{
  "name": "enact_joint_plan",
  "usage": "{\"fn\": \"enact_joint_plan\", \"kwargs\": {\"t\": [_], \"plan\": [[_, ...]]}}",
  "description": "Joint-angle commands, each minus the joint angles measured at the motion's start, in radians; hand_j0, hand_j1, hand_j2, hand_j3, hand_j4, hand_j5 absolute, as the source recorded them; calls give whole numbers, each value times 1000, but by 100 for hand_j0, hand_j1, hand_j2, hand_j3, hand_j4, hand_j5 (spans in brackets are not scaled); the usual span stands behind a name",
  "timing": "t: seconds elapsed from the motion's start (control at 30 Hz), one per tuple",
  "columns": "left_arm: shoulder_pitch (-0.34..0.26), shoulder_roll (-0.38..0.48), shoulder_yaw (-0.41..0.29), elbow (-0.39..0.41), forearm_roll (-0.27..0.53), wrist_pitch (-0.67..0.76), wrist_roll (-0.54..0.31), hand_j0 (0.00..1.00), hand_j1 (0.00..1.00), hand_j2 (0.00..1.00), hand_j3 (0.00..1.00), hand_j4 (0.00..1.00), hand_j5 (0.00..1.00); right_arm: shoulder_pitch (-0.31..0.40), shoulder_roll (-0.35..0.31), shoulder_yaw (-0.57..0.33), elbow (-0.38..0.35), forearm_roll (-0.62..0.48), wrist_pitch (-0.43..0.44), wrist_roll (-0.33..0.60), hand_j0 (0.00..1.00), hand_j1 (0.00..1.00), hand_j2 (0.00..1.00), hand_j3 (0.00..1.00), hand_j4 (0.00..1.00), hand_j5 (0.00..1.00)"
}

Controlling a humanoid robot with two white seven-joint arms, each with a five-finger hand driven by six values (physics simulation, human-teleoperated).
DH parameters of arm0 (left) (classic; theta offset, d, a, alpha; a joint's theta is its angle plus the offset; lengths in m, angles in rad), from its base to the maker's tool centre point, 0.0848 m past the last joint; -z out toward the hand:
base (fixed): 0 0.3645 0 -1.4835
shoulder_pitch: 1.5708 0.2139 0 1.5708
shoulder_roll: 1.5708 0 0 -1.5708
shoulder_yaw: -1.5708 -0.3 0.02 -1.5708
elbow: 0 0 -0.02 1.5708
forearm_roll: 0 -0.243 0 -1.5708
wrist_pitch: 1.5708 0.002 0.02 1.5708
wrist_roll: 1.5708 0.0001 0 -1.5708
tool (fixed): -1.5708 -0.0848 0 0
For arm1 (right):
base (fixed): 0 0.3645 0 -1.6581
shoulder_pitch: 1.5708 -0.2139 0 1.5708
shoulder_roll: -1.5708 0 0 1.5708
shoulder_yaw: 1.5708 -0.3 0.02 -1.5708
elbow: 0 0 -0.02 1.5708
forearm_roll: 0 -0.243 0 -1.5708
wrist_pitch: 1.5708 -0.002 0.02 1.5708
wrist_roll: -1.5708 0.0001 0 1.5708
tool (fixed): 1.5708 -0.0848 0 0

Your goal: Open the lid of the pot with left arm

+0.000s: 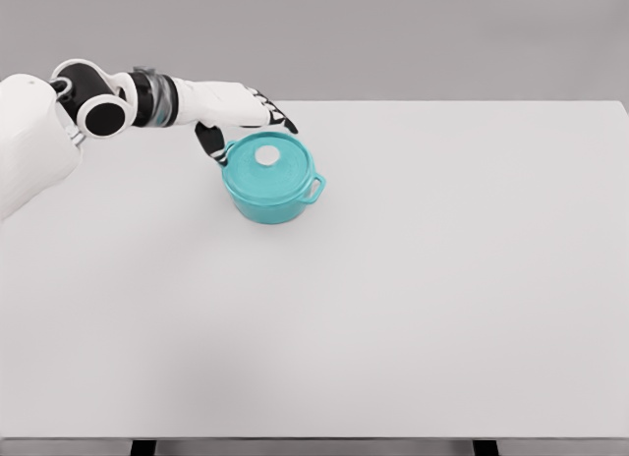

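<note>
- Just below and right of the left hand (241, 117) sits the teal pot (270, 181), left of the table (442, 279) centre.
- Fingers spread, gripping nothing; thumb beside the pot's rim.
- One pot, one lid (267, 163), still on.

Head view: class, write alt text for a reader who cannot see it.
A white robot's left hand reaches over the far-left rim of a teal pot, whose lid with a white knob is still on. The pot stands on a white table.
</note>
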Motion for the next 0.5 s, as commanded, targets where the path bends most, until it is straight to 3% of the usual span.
{"fn": "enact_joint_plan", "kwargs": {"t": [0.0,0.23,0.47], "plan": [[0,-1,-2,2,14,0,0,93,93,93,93,93,93,0,0,0,0,0,0,0,100,100,100,100,100,100],[-5,-18,-31,8,14,0,0,76,76,76,76,76,76,0,0,0,0,0,0,0,100,100,100,100,100,100],[-5,-26,-43,8,14,2,0,76,76,76,76,76,76,0,0,0,0,0,0,0,100,100,100,100,100,100]]}}
